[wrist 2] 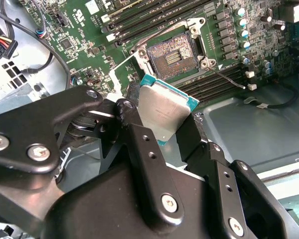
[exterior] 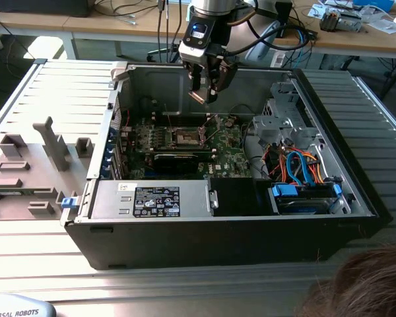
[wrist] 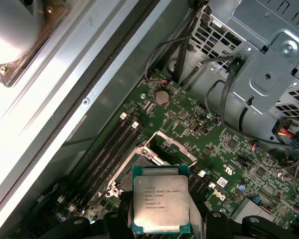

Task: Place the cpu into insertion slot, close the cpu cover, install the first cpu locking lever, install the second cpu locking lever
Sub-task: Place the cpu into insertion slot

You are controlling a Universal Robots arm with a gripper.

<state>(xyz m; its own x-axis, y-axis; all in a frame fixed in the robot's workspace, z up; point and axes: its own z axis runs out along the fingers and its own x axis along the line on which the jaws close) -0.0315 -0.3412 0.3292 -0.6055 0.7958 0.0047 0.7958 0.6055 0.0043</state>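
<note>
My claw is matt black, its fingers smooth and set with bright metal screw heads. The cpu pinched between them has a satin silver-grey metal top over a teal-green edge. The insertion slot has a dark, finely grained centre and a bare silver metal rim. The cpu cover is thin shiny metal. The motherboard is glossy green, the case dull grey sheet metal, the desk ribbed matt metal.

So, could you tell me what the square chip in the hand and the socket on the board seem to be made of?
The small square silver-topped cpu: matte grey metal lid, softly reflecting, on a teal-green board edge. The square insertion slot: dull silver metal frame around a dark, probably plastic, pin bed.
</note>
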